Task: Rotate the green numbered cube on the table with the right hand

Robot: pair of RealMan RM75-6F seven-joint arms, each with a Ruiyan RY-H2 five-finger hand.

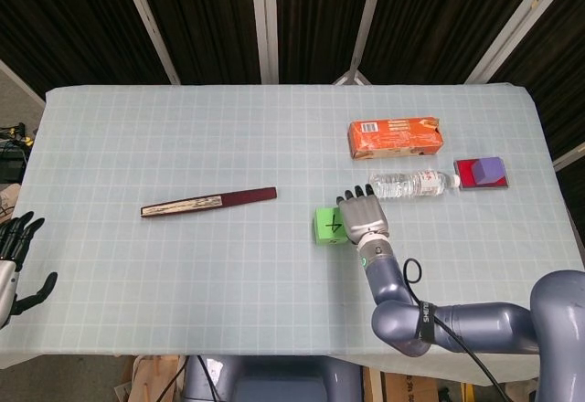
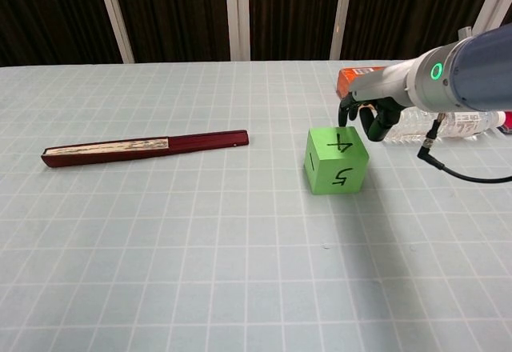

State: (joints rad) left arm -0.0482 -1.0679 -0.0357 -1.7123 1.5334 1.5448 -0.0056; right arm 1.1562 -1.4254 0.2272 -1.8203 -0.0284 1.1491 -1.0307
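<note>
Right hand hovering over the cube's far edge, nothing in it yet.

The green numbered cube [image 2: 337, 160] is sitting mid-desk, 4 up and 5 facing the chest camera, with the right hand [image 2: 370, 115] hanging at its 1 o'clock, fingers curled downward and loosely apart, holding nothing. The cube is looking light, rigid and smooth-faced, so pinching two opposite side faces seems the safest hold. The left hand [image 1: 16, 258] is idling open at the desk's [image 1: 183, 146] 8 o'clock edge.
</note>
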